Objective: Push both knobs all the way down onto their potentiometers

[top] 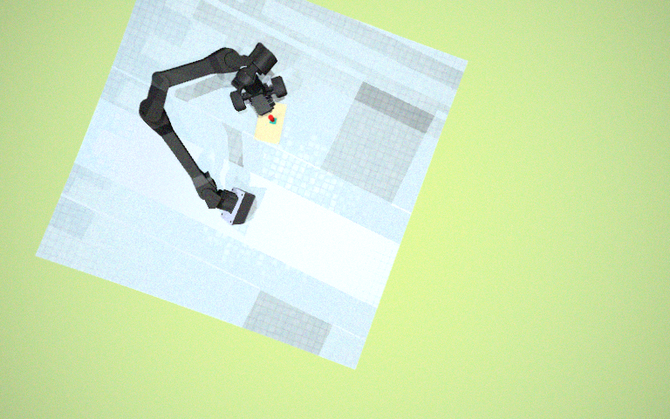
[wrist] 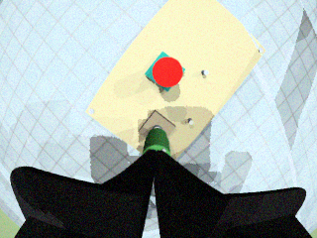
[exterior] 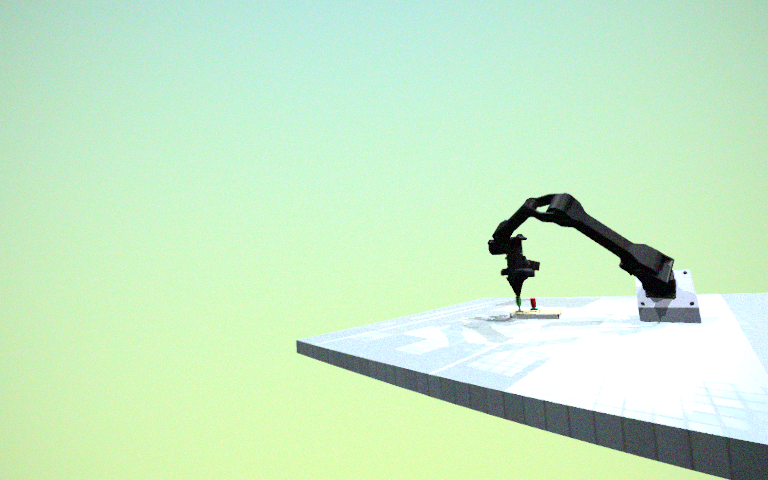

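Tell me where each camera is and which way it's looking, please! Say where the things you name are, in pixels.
Top: high above the pale square tabletop (top: 316, 257), facing down; the whole black arm (top: 190, 66) (exterior: 606, 232) shows.
Exterior: off to one side, low, facing across the tabletop; arm and hand (exterior: 518, 295) (wrist: 155, 157) show.
Wrist: on the arm's end, facing the cream rectangular board (top: 269, 133) (exterior: 546, 314) (wrist: 208, 30); only the hand shows.
Top and exterior share the whole arm.

Super bright, nearly blown-out white patch across the table (top: 316, 232) (exterior: 634, 362), grainy everywhere, blocky grey shadows on the board (wrist: 198, 111).
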